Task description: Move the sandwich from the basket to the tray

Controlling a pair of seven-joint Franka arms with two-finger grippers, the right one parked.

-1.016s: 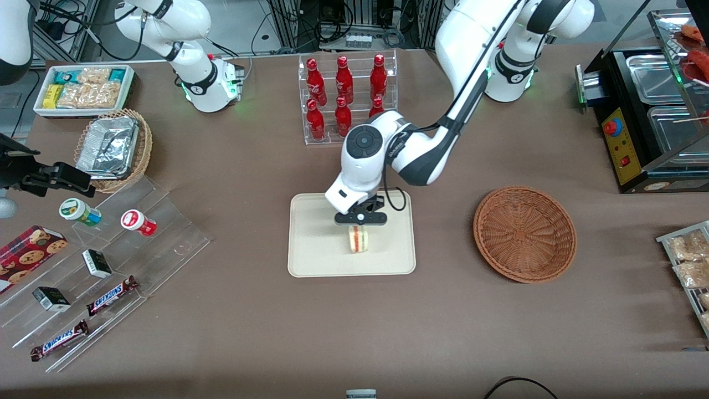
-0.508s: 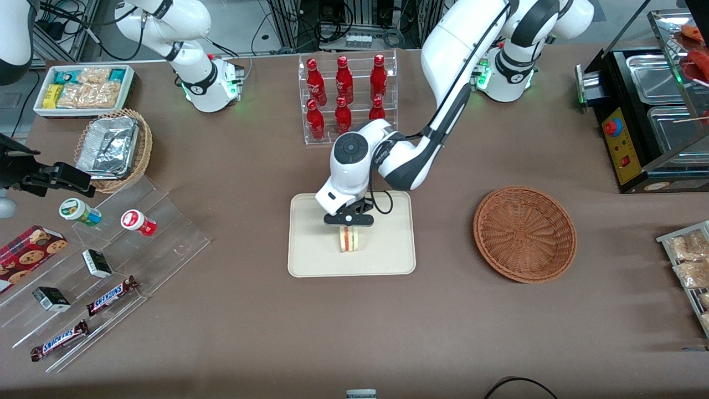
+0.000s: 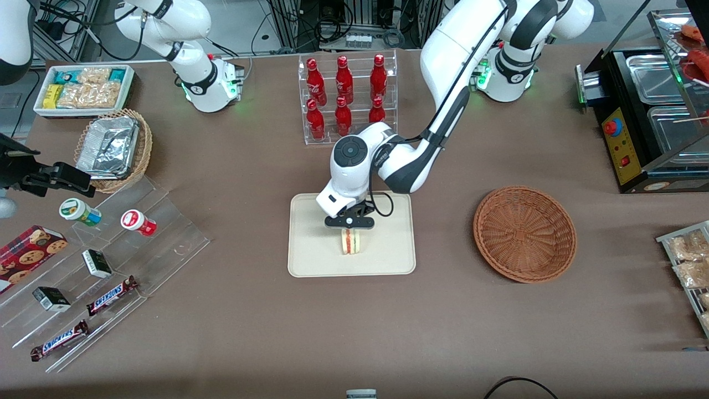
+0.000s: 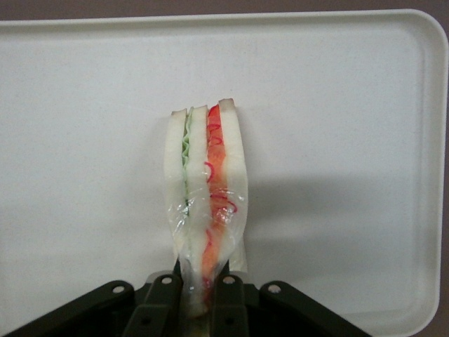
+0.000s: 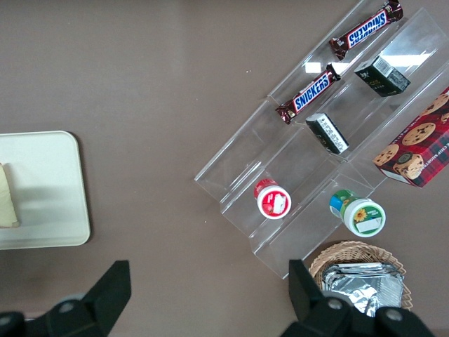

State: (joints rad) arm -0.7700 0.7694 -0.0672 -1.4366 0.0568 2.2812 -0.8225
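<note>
Front view: tool (image 3: 349, 228) sits over the tray (image 3: 310, 260), roughly mid-tray, pointing down. Fingers closed tight on the sandwich (image 3: 350, 242), pinching it by its top end. Sandwich stands on edge, bread slices vertical, filling layers facing the camera. Its lower end looks at or just above the tray surface; cannot tell if it touches.

Left wrist view: fingers (image 4: 226, 298) clamp the narrow end of the sandwich (image 4: 207, 189), one pad on each bread face. Plastic wrap visible around it. Green layer on one side, red layer on the other, white bread outside. Tray (image 4: 351, 105) fills the background, rim and two rounded corners visible.

Relative to the tray:
- basket (image 3: 524, 233) lies on the table (image 3: 354, 321) toward the working arm's end, well apart, nothing in it.
- rack of red bottles (image 3: 346, 97) stands farther from the front camera, apart from the tray rim.
- clear stepped stand (image 3: 166, 233) with candy bars (image 3: 112, 295), small boxes and two cups lies toward the parked arm's end.
- tan wicker basket with foil trays (image 3: 113, 148) lies toward the parked arm's end too, farther from the camera than the stand.

Right wrist view: tray corner (image 5: 66, 182) shows with an edge of the sandwich (image 5: 7, 203) on it.
</note>
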